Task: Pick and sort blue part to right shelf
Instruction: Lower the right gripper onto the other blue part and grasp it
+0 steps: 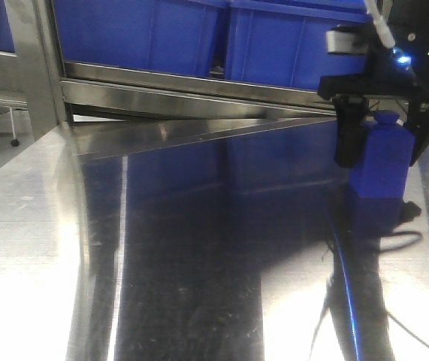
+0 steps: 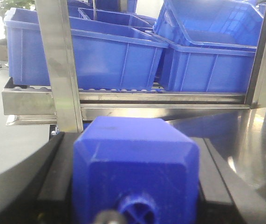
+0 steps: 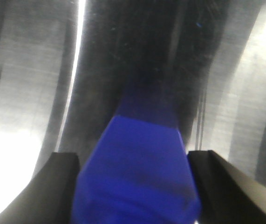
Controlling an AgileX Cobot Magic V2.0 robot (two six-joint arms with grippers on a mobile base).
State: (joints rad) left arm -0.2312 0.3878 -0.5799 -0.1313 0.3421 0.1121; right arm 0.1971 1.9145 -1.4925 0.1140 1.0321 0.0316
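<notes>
Blue part (image 1: pixel 383 162) is seen upright on the steel table (image 1: pixel 199 248), just in front of the shelf (image 1: pixel 199 83) of blue bins (image 1: pixel 139 30). In each wrist view a blue part is shown clamped tight between black jaws: those of the left gripper (image 2: pixel 135 140) and those of the right gripper (image 3: pixel 133 156).

Tabletop (image 1: pixel 199 286) lies open left of right hand (image 1: pixel 382 159) (bins (image 1: pixel 161 30) block behind).
</notes>
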